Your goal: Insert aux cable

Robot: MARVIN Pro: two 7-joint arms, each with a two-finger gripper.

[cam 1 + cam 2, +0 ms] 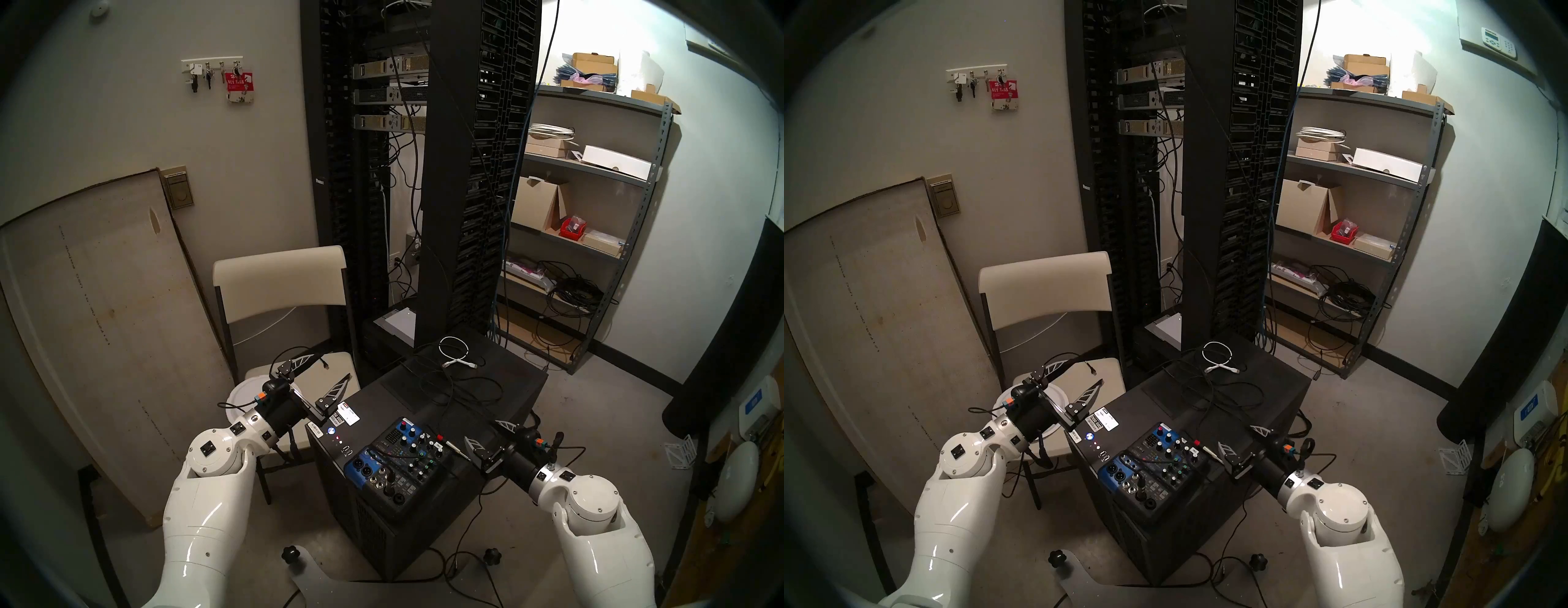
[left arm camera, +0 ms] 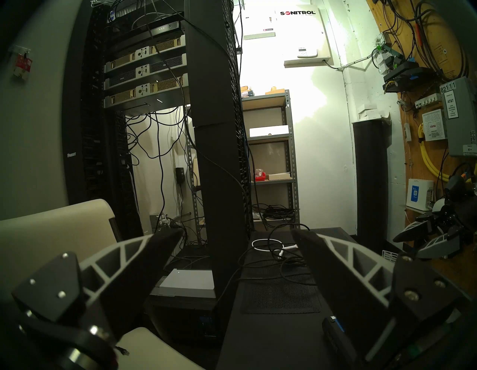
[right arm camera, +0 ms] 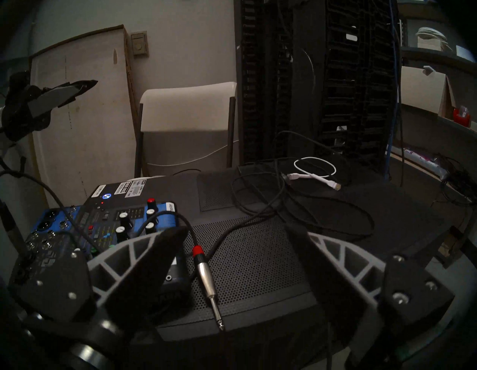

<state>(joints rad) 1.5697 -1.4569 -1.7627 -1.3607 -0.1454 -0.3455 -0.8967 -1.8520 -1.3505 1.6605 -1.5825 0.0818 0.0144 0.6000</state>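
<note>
Right gripper [image 3: 236, 233] spread wide and holding nothing, hovering at the near right edge of a black perforated case [image 3: 258, 258]. Between its two fingers, lying flat on the case: the aux cable [image 3: 206, 277], silver jack plug tip aimed back toward the wrist, red band at the far end. Just left of the plug, a blue audio mixer [image 3: 103, 224]. Farther ahead, a coiled white cable [image 3: 315, 171]. Left gripper [image 1: 324, 371] also wide apart and empty, off to the case's left, above a white chair [image 1: 280, 288]

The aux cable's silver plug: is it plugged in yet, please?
Out. The aux cable's plug lies loose on the black case beside the mixer.
</note>
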